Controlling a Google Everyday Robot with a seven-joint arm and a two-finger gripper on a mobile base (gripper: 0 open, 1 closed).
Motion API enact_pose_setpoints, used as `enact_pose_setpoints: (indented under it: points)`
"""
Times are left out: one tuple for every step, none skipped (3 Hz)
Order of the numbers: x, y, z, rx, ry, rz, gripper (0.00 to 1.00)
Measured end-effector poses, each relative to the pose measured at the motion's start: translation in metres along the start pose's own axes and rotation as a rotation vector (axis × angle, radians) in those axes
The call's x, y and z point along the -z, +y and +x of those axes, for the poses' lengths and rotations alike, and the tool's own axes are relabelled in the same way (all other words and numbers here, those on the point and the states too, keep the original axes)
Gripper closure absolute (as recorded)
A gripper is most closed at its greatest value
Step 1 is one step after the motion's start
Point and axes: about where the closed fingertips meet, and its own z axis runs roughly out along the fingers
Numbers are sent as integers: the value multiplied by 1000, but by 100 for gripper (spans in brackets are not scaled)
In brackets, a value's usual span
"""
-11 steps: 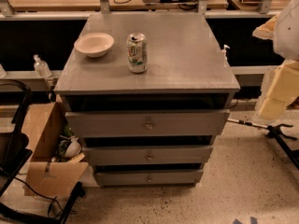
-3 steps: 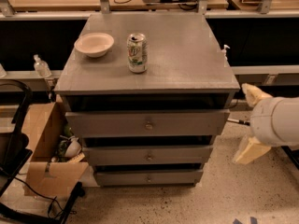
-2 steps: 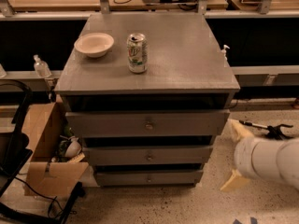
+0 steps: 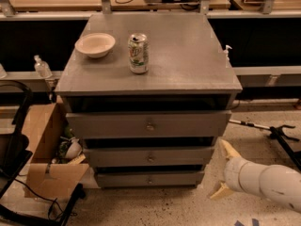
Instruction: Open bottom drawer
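The grey cabinet point(image 4: 155, 69) has three drawers. The bottom drawer point(image 4: 127, 179) is the slimmest front, lowest in the stack, with a small round metal knob point(image 4: 150, 179) at its centre; it sits pushed in. My gripper point(image 4: 223, 171) is low at the right, just off the cabinet's lower right corner, level with the two lower drawers. Its two cream fingers point(image 4: 230, 150) are spread apart and hold nothing. The fingers point left toward the cabinet and touch nothing.
On the cabinet top stand a white bowl point(image 4: 95, 44) and a green soda can point(image 4: 138, 53). An open cardboard box point(image 4: 44, 149) sits on the floor at the left beside a black chair base point(image 4: 14, 173). A black stand's legs point(image 4: 277, 133) lie at the right.
My arm has come down from the upper right to floor level beside the cabinet's lower right corner, moving a little left. The drawers have not moved.
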Motion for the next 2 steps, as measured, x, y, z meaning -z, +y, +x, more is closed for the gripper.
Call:
enact_pose_setpoints:
  points:
    - [-41, 14, 25, -1, -25, -42, 0]
    - [-47, 22, 25, -10, -28, -51, 0]
